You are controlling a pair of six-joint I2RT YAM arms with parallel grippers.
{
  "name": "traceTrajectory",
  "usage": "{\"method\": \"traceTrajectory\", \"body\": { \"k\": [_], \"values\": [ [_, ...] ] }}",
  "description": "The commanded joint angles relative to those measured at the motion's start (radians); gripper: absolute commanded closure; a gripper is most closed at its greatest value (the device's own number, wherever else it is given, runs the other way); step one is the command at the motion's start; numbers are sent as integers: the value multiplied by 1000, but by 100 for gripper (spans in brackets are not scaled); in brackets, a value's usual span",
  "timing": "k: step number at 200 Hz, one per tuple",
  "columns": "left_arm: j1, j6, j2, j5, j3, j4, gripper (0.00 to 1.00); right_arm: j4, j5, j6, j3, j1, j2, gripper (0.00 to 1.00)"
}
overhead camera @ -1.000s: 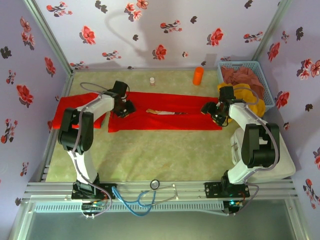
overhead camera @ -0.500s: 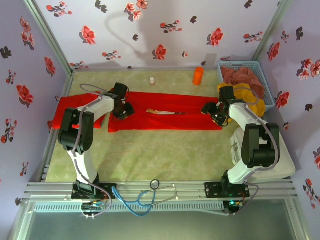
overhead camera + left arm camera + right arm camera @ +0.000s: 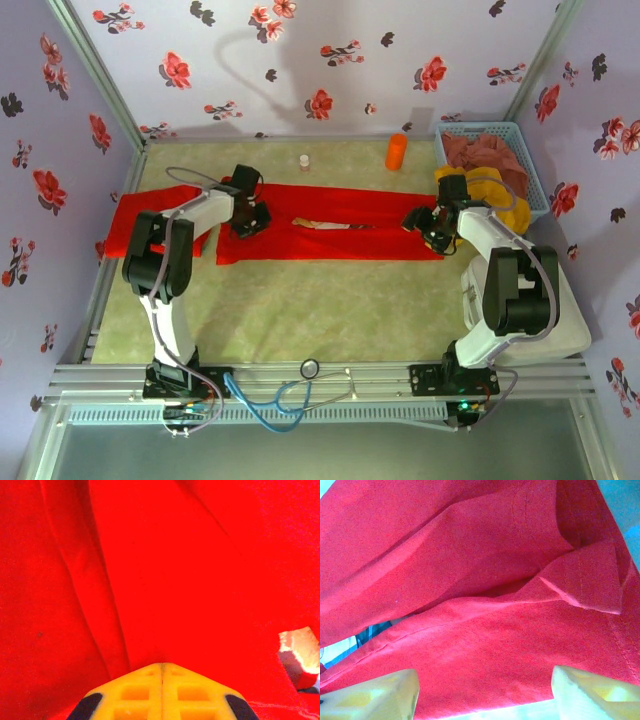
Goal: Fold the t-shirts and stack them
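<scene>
Shirt (image 3: 335, 240) lies long axis left-right, left gripper (image 3: 247, 222) clenched at its left end (pinch unconfirmed), right gripper (image 3: 425, 225) released over right end.

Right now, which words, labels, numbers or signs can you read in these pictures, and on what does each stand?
None can be read.
Middle shirt: a small print on its chest, too small and creased to read.
Bottle behind it: too small to tell whether it has a label.
</scene>
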Motion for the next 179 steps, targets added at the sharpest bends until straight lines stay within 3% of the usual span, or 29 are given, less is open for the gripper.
{"method": "traceTrajectory", "body": {
  "k": [1, 62, 76, 86, 179],
  "values": [
    [-4, 9, 6, 10, 42, -25, 100, -20, 5, -15, -10, 5, 0, 30],
    [-4, 47, -30, -5, 72, -102, 100, -24, 0, -18, -6, 5, 7, 30],
    [-6, 55, -44, -1, 59, -122, 72, -28, 3, -21, -6, 5, 2, 30],
    [-7, 57, -59, -1, 31, -117, 65, -26, 9, -21, -11, 5, -3, 30],
    [-6, 32, -60, 25, -57, -32, 62, -16, 4, -19, -17, 5, 0, 30]
  ]
}}
